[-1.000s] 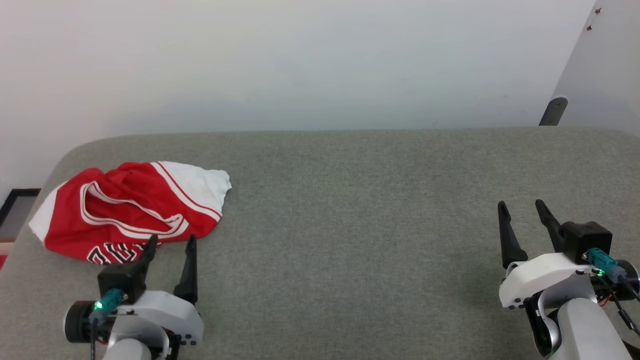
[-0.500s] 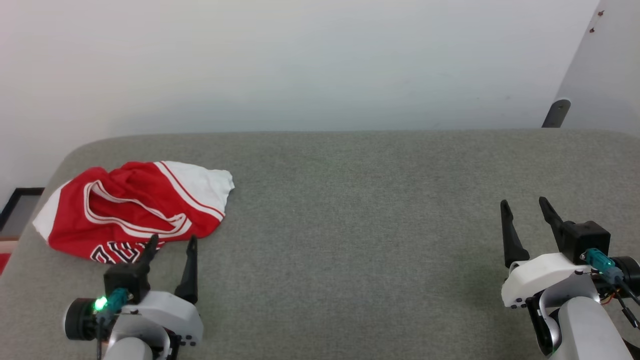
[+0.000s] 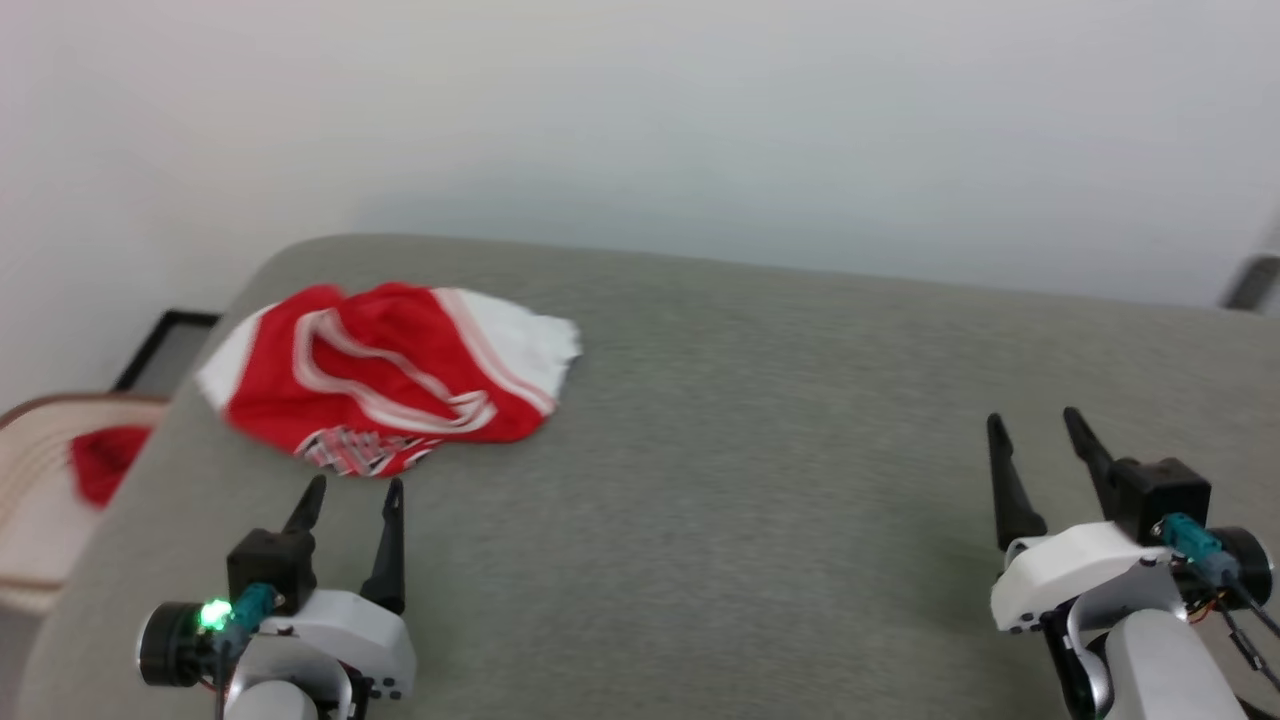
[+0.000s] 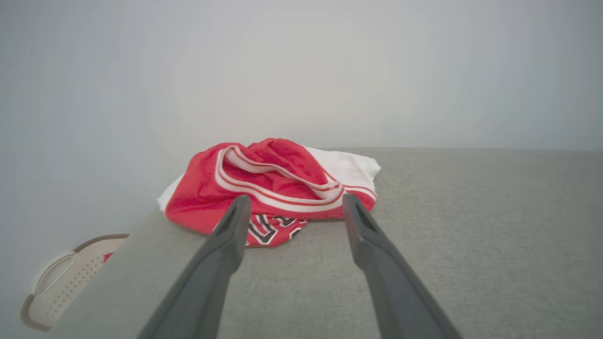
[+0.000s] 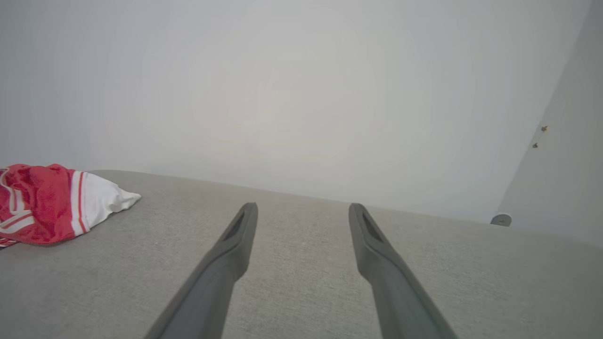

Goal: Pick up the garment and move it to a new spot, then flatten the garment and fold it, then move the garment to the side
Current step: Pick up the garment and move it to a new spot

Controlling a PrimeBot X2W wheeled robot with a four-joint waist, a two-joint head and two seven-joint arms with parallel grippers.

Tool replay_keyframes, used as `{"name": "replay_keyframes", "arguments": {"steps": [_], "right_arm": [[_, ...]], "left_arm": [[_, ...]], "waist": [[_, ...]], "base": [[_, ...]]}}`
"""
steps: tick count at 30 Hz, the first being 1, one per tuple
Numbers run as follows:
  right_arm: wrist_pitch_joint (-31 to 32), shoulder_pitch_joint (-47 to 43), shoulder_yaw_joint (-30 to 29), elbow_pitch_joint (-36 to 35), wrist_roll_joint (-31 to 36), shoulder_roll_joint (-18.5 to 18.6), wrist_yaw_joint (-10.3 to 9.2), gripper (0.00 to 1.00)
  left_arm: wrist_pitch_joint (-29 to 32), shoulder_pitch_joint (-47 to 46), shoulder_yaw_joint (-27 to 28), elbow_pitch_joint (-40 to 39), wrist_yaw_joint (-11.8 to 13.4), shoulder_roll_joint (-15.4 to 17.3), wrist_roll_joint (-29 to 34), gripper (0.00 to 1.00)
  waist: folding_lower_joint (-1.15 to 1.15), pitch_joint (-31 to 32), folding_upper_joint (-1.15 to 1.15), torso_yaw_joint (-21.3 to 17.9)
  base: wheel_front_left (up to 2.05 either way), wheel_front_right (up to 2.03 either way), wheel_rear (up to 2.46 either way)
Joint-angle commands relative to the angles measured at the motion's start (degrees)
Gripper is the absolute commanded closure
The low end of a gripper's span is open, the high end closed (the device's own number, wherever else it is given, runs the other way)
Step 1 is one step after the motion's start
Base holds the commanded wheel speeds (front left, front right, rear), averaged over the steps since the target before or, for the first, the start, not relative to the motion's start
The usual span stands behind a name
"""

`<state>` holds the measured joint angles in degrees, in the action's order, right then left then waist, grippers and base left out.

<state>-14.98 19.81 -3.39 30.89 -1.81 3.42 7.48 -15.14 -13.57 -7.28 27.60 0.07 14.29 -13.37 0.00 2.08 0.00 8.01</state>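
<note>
The garment (image 3: 390, 375) is a red jersey with white sleeves and striped trim, lying crumpled near the far left corner of the grey table (image 3: 750, 450). My left gripper (image 3: 355, 490) stands open just short of its near edge, touching nothing. In the left wrist view the garment (image 4: 268, 183) lies ahead between the two fingers, black lettering showing at its near hem. Far off at the lower right my right gripper (image 3: 1035, 420) is open over bare table. The right wrist view catches the garment (image 5: 47, 202) at its left edge.
A pale perforated basket (image 3: 40, 480) with something red (image 3: 105, 460) in it sits on the floor left of the table; it also shows in the left wrist view as a basket (image 4: 66, 282). A white wall runs behind the table. The table's left edge is close to the garment.
The whole head view has swung to the left, so the camera has turned; the basket has come into view. The garment lies as before and both grippers stay open.
</note>
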Motion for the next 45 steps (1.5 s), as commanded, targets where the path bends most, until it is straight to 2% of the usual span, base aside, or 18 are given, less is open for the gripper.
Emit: {"name": "replay_keyframes", "arguments": {"steps": [1, 9, 19, 25, 32, 40, 45], "right_arm": [[-0.27, -0.72, 0.57, -0.25, -0.41, -0.07, 0.02, 0.00], [-0.27, -1.77, 4.90, -1.02, -3.41, -0.45, 0.02, 0.00], [-0.17, 6.77, 19.14, 3.72, -8.19, -0.47, 0.02, 0.00], [-0.18, 9.80, 23.63, 6.00, -10.97, -0.48, 0.02, 0.00], [-0.17, 9.12, 24.19, 5.90, -12.34, 0.05, 0.02, 0.00], [-0.17, 3.62, 17.92, 2.91, -9.83, 1.33, 0.02, 0.00], [-0.17, 4.00, 17.38, 0.28, -7.30, 1.26, 0.01, 0.00]], "left_arm": [[0.01, 0.74, 0.11, -0.22, 0.51, -0.20, -0.06, 0.00], [0.09, 1.91, 0.09, 0.12, 1.29, 0.08, -0.48, 0.00], [0.04, 9.18, 8.28, -8.60, 5.33, -0.55, -3.95, 0.00], [0.03, 13.21, 10.63, -13.24, 6.04, -2.37, -3.61, 0.00], [0.02, 13.16, 10.25, -13.56, 4.79, -2.72, -2.41, 0.00], [3.22, 1.18, 3.73, -7.82, -1.12, -1.25, -0.58, 0.00], [3.80, -10.56, 3.69, -2.27, -3.74, 0.67, -1.72, 0.00]], "waist": [[0.00, 0.35, 0.00, 7.25], [0.00, 1.10, 0.00, 19.90], [0.00, -3.03, 0.00, 23.00], [0.00, -3.26, 0.00, 22.93], [0.00, -2.76, 0.00, 22.47], [0.00, -2.41, 0.00, 20.53], [0.00, -7.32, 0.00, 12.74]], "base": [[0.00, 0.00, 0.00], [0.00, 0.00, 0.00], [0.00, 0.00, 0.00], [-0.21, -0.21, -0.21], [-0.04, -0.04, -0.04], [0.00, 0.00, 0.00], [0.00, 0.00, 0.00]]}}
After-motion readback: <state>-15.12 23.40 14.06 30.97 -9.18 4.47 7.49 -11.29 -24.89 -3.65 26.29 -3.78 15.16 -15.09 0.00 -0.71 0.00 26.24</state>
